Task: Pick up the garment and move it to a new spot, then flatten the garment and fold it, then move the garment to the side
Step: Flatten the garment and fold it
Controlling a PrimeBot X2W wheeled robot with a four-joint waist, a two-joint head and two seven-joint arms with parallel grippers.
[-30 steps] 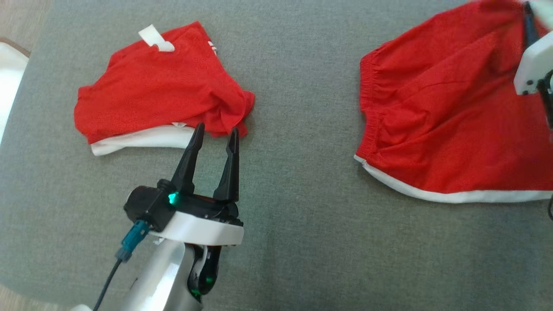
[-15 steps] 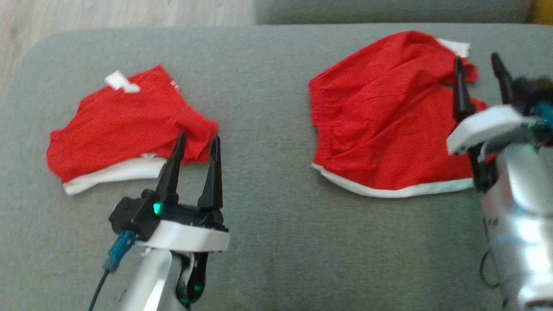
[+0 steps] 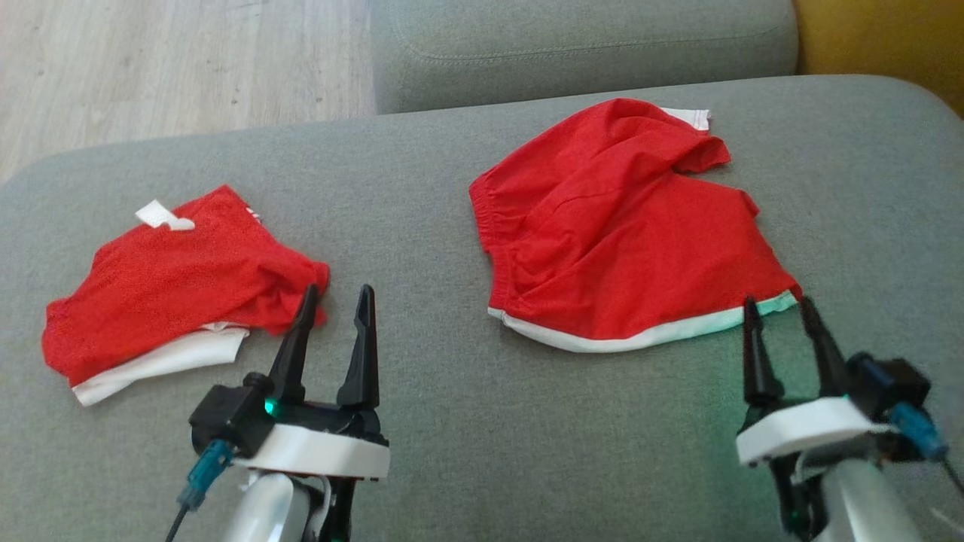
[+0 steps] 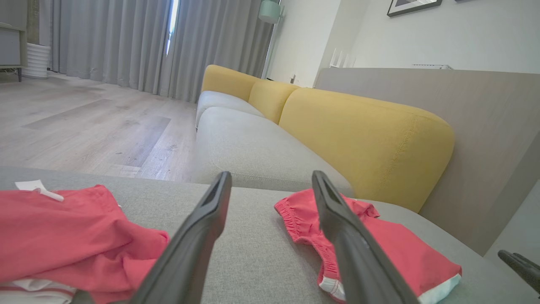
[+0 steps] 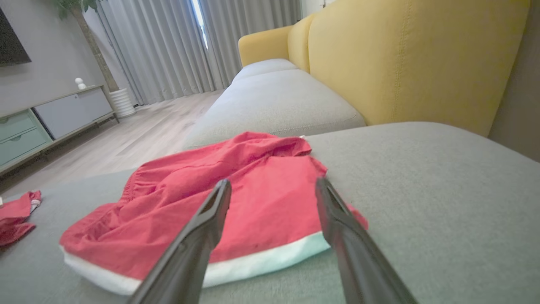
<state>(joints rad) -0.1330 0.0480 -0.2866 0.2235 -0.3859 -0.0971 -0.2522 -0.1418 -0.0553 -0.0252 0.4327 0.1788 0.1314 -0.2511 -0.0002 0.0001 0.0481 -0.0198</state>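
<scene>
Both arms end in jaws made of two long black fingers (image 3: 291, 354) that taper to points. On the left, they rise from a black block (image 3: 230, 414) with a small green light (image 3: 268, 407). The block sits on a white collar (image 3: 316, 455) above a silver left forearm (image 3: 260, 516). A teal plug (image 3: 202, 473) trailing a dark cable (image 3: 175, 527) hangs at the block's seven o'clock. The silver right forearm (image 3: 866, 504) carries a matching right collar (image 3: 802, 433), with its blue plug (image 3: 919, 440) at four o'clock.

L end effector (image 4: 271, 177) spread, empty, red shorts (image 4: 392, 249) R, bunched red garment (image 4: 63, 236) L, on grey cushion (image 4: 253, 257)
</scene>
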